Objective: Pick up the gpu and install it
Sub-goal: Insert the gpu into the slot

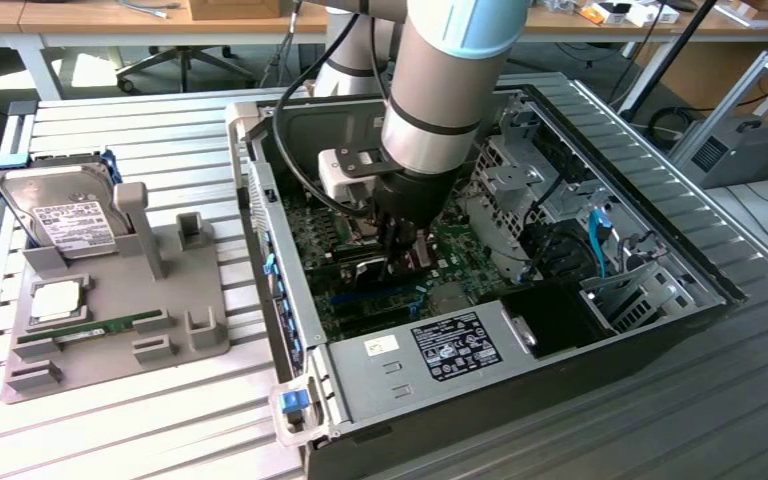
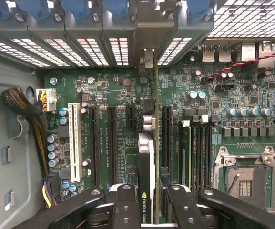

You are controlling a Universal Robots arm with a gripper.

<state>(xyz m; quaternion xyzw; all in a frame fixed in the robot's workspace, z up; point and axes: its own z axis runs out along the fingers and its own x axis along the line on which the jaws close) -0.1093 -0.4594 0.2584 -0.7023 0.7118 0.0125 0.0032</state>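
Observation:
The gpu (image 2: 146, 152) appears edge-on in the wrist view, a thin dark card with a green-logo label and its silver bracket (image 2: 149, 59) toward the case's rear slot openings. My gripper (image 2: 150, 193) is shut on it, one black finger (image 2: 127, 205) on each side. The card stands upright over the motherboard (image 2: 113, 95), in line with a long black expansion slot; whether it touches the slot I cannot tell. In the exterior view my gripper (image 1: 400, 262) reaches down into the open computer case (image 1: 291, 330), just above the green board.
A grey holder (image 1: 117, 300) at the exterior view's left carries a hard drive (image 1: 71, 215), a green RAM stick (image 1: 91, 328) and a chip. Inside the case are a power supply (image 1: 451, 345), drive cages (image 1: 531, 190), a cable bundle (image 2: 25, 109), a red-black wire (image 2: 251, 62) and the CPU socket (image 2: 244, 174).

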